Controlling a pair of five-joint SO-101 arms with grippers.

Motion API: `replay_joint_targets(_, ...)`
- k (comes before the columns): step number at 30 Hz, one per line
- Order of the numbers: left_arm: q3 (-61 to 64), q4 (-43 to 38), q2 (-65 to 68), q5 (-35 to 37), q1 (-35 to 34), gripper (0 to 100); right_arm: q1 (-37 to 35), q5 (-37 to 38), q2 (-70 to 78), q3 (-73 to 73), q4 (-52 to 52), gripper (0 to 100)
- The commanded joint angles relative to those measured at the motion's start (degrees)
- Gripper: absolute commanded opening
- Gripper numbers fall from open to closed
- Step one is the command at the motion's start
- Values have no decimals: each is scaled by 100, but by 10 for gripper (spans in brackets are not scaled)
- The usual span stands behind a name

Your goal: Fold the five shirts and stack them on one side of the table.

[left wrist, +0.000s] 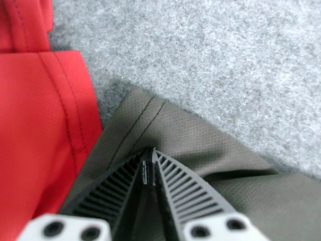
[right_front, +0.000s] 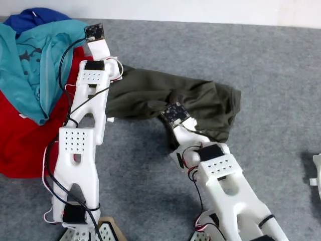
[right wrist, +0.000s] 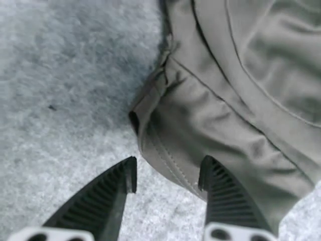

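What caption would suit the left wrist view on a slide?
Left end effector pinched shut on the olive shirt at its hem, red shirt alongside on the grey table.

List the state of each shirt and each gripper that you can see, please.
olive shirt, unfolded and crumpled
red shirt, unfolded, partly under the teal shirt
teal shirt, unfolded, lying over the red shirt
blue shirt, bunched up, touching the teal shirt
left gripper, shut on the olive shirt
right gripper, open at the olive shirt's edge
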Motion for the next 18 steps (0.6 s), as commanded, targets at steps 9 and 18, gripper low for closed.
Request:
replay_joint_targets(9,-101,-70,13,9,-145,10,-725,281,-84,84,-655,210)
replay_joint_targets(18,-101,-70,13,9,-145,10,40,651,2079,-470,-1727,201)
